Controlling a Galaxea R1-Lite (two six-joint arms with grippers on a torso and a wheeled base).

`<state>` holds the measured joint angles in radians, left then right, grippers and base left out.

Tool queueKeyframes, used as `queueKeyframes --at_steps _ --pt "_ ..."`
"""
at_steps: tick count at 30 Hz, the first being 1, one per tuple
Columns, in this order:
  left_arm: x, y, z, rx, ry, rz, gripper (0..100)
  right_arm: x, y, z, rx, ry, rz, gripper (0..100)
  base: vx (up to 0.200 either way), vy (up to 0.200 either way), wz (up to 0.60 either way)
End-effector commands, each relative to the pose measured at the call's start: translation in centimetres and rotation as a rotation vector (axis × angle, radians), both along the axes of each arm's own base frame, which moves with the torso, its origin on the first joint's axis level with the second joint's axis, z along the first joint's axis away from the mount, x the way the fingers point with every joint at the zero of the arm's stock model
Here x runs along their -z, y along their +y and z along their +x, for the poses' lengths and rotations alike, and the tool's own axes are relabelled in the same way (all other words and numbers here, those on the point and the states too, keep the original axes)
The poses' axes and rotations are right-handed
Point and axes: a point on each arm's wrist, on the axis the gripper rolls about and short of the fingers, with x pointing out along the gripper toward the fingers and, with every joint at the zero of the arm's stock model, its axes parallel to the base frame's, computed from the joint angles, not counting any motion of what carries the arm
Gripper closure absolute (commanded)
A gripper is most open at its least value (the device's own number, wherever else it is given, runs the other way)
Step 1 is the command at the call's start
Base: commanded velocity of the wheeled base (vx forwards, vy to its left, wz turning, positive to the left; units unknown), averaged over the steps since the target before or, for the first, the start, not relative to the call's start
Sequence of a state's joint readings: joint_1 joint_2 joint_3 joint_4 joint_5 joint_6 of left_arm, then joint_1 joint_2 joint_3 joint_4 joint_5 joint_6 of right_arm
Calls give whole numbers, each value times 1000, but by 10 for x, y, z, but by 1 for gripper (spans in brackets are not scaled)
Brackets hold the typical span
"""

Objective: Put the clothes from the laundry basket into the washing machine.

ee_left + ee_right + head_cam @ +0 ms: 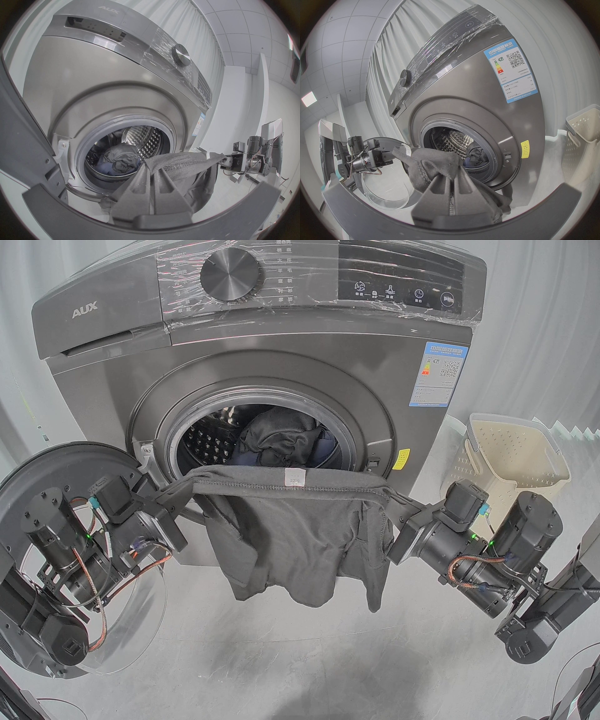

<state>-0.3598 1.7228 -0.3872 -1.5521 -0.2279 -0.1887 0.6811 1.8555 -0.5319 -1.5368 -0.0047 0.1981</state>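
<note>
- Pale curtains [544,334] hang behind, and a glossy grey floor [312,652] runs beneath the one washing machine [250,359], a dark grey front-loader.
- One dark grey garment [294,527] is stretched sideways between the two grippers, just in front of the lower rim of the drum opening and outside it. Its top hem runs taut and nearly level, with one white tag [294,477] at the middle. The rest hangs in folds before the machine's lower front, clear of the floor.
- Left gripper [151,171]: the jaws are pressed together on the garment's left end, with cloth bunched at the fingertips.
- Right gripper [453,174]: the jaws are likewise pinched tight on the garment's right end, with a wad of cloth lying over them.
- Inside the drum lies one crumpled bundle of dark clothing [278,437], with a patch of blue fabric [326,449] showing beside and under it. How many pieces make up the heap cannot be told.
- One round door [62,477] stands swung wide open at the machine's left, behind the left arm.
- One cream laundry basket [519,452] with perforated walls stands on the floor just beside the machine's right side, behind the right arm.
- On the machine's front are one round dial [230,274] on a panel under plastic film, one blue label [438,374] at the upper right, and one small yellow sticker [400,459] beside the opening.
</note>
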Motion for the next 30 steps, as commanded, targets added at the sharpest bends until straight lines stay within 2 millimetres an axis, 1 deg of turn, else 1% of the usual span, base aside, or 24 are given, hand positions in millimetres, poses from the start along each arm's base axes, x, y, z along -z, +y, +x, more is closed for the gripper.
queueKeyframes --at_steps 1,7,13,30 --pt "-9 8 -3 -22 -31 -17 100 -3 2 2 -2 -12 10 100 0 0 0" --pt "-24 14 -15 15 -88 -28 100 -13 5 7 23 -44 41 100 0 0 0" --pt "-23 15 -18 14 -87 -24 100 -21 6 8 55 -65 71 100 0 0 0" --pt "-27 16 -19 15 -101 -31 100 -24 5 8 77 -70 76 100 0 0 0"
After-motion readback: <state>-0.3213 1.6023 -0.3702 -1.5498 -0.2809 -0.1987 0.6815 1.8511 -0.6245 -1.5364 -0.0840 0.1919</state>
